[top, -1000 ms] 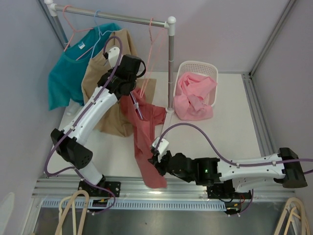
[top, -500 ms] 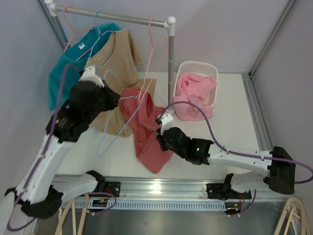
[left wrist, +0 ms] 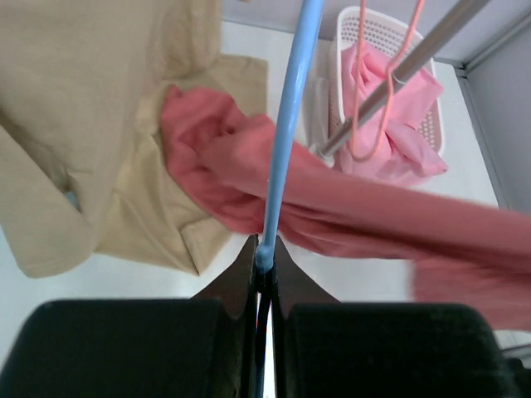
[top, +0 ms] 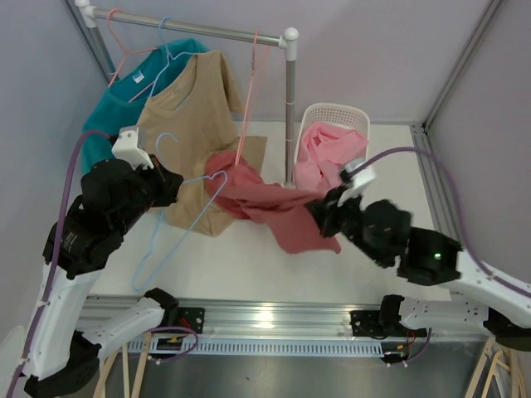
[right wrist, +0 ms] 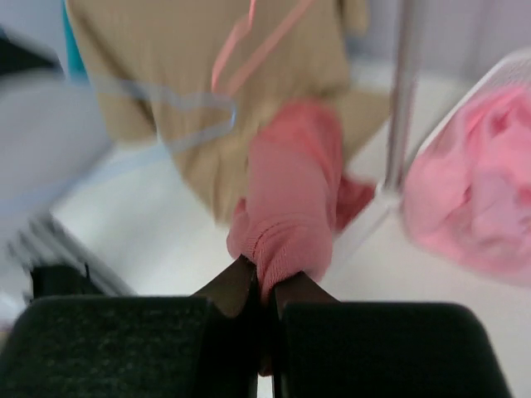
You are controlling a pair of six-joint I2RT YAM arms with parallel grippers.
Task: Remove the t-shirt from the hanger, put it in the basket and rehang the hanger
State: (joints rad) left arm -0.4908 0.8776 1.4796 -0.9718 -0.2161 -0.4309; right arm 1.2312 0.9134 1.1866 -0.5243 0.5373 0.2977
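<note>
The salmon-red t-shirt (top: 278, 211) is held up by my right gripper only, above the table. My left gripper (top: 170, 184) is shut on the light blue hanger (top: 170, 236), which hangs down to the left; its wire shows in the left wrist view (left wrist: 286, 133) crossing the shirt (left wrist: 348, 207). One end of the shirt lies on the tan cloth, clear of the hanger. My right gripper (top: 319, 214) is shut on the shirt's other end (right wrist: 286, 224), out to the right.
A rail (top: 191, 29) at the back holds a teal shirt (top: 112, 124), a tan shirt (top: 195, 124) and an empty pink hanger (top: 249, 91). A white basket (top: 336, 116) with pink cloth stands at the back right, behind the rail's post (top: 290, 108).
My right gripper has pulled the shirt up and to the right, stretching it out. My left arm has drawn the blue hanger up and to the left.
</note>
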